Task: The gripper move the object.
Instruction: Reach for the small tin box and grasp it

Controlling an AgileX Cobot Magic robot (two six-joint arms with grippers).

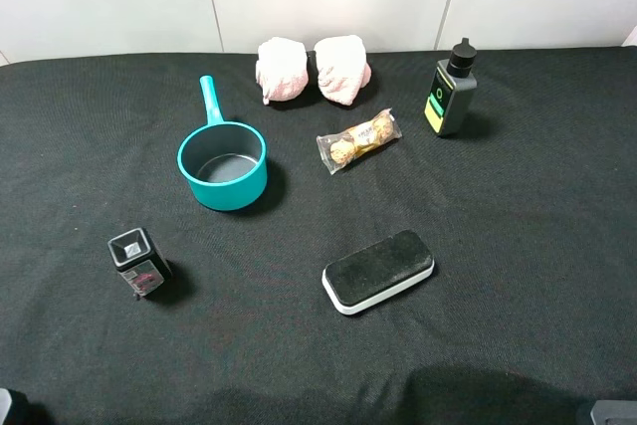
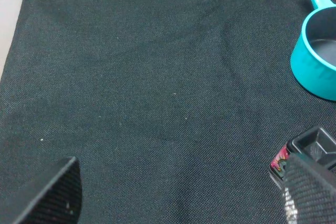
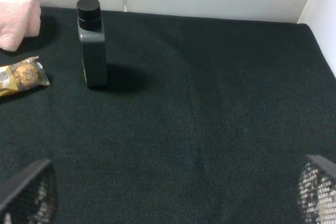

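The object, a small black upright box [image 1: 137, 262] with red-pink side markings and a grey square top, stands at the front left of the black cloth. In the left wrist view it [image 2: 307, 148] shows at the edge, partly behind one finger [image 2: 310, 192]. My left gripper [image 2: 178, 203] is open and empty, with the box just beyond one fingertip. My right gripper [image 3: 173, 198] is open and empty over bare cloth on the right side. In the exterior high view only slivers of the arms show at the bottom corners.
A teal pot [image 1: 222, 161] with a handle stands behind the box. A black-and-white eraser block [image 1: 378, 271] lies at centre front. A chocolate packet [image 1: 358, 140], two pink cloths [image 1: 313, 69] and a black bottle [image 1: 451, 92] with a green-yellow label are at the back.
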